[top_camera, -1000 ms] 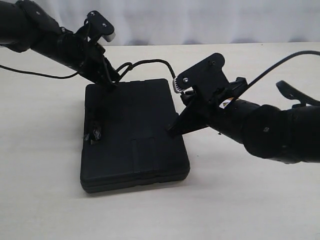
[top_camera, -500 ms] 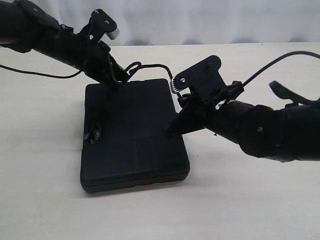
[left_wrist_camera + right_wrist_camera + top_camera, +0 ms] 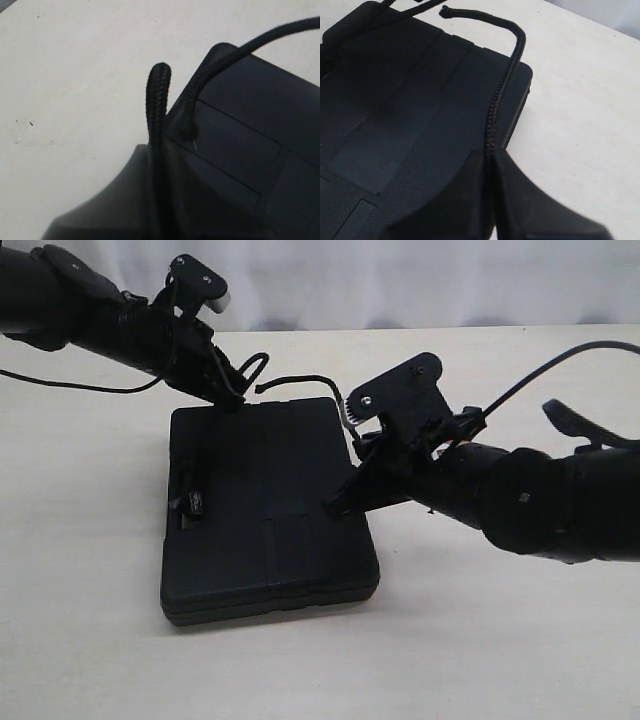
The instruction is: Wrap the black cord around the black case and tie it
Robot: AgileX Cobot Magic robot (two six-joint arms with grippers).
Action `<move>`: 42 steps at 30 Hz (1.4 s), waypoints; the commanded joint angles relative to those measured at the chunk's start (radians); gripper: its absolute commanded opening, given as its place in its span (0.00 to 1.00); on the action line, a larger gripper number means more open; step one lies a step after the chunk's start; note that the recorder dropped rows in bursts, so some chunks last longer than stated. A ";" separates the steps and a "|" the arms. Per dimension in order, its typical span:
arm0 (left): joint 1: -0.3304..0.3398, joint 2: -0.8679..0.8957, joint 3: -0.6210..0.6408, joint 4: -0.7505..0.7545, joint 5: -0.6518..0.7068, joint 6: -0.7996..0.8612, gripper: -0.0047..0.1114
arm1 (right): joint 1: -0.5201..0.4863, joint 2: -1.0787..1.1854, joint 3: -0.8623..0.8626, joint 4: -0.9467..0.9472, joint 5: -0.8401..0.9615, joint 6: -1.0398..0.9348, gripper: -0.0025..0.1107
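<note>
The black case (image 3: 265, 520) lies flat on the table. My left gripper (image 3: 232, 400) is at the case's far left corner, shut on the black cord (image 3: 256, 364), which bends over in a short loop beyond the jaws (image 3: 157, 100). A knot of cord (image 3: 192, 503) rests on the case's left side. At the case's right edge my right gripper (image 3: 336, 505) is shut on another stretch of the cord (image 3: 507, 85). That stretch rises from the jaws and curves over the far edge to a free tip (image 3: 444, 11).
The bare cream table (image 3: 90, 540) surrounds the case on all sides. Thin black arm cables (image 3: 70, 388) (image 3: 540, 370) trail behind the left arm and above the right arm. A white backdrop stands behind the table's far edge.
My left gripper has barely moved. The cord's free tip now stands apart from the loop at the left gripper. The right gripper has barely moved.
</note>
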 commanded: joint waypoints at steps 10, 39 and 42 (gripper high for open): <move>0.000 0.017 -0.007 -0.020 0.027 0.015 0.04 | 0.002 -0.038 -0.004 -0.007 -0.010 0.029 0.06; 0.000 0.017 -0.007 -0.248 0.017 0.168 0.04 | 0.002 -0.038 -0.002 -0.015 0.122 0.041 0.06; 0.000 0.017 -0.007 -0.248 0.039 0.163 0.04 | 0.002 -0.038 -0.002 -0.015 0.100 0.058 0.06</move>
